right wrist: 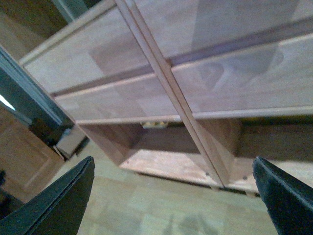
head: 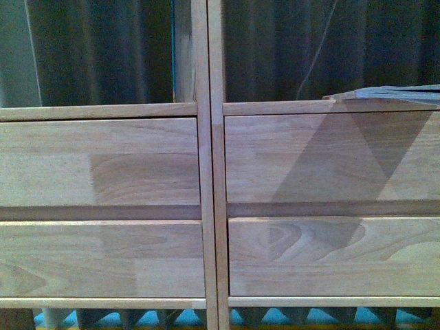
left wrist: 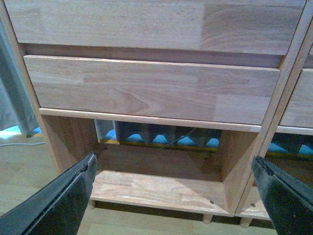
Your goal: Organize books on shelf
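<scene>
A: One flat-lying lot of books [head: 395, 93] visible, on the board [head: 275, 107] above the right-hand drawers [head: 330, 158] of the shelf [head: 210, 172], running out of frame.
B: Stood upright?
A: No, flat. Sorting looks barely begun; count unclear.
B: Fingers?
A: Left fingers [left wrist: 63, 196] wide apart, holding nothing; right fingers [right wrist: 58, 200] likewise. Both wrist views face the low compartments [left wrist: 161, 181], away from the books.

the floor [left wrist: 24, 181] is pale wood-look planking, bare and faintly glossy. the shelf [head: 206, 206] stands on it dead ahead at twelve o'clock, resting only on short peg legs [left wrist: 207, 218], so its bottom board sits just clear of the planks, with a dark gap beneath it.
</scene>
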Controlling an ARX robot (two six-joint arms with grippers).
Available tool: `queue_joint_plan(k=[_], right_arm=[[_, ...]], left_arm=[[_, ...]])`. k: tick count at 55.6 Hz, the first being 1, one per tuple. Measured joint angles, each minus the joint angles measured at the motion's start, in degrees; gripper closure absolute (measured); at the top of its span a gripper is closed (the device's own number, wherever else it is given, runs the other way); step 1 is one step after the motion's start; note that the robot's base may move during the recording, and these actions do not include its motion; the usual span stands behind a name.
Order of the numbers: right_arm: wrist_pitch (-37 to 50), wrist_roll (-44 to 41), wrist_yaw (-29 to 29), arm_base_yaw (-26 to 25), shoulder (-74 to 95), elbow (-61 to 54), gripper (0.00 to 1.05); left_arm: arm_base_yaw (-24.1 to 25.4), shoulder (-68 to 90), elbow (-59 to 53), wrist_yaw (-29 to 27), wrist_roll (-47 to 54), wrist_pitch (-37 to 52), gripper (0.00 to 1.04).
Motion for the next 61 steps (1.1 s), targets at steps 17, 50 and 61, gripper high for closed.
queue_joint_plan(k=[17,50,61], right_arm=[[13.09,22.18,9.01,9.18,29.24,22.05,0.07],[11.74,36.2,20.76,10.36,54.62,46.03,0.07],[9.97,37.46,23.45,7.76,57.51,51.04,0.07]], left_arm=[[0.0,0.0,0.0,0.02,0.0,0.0,0.07],[0.0,0.0,0.0,0.02,0.0,0.0,0.07],[0.0,0.0,0.0,0.02,0.0,0.0,0.07]])
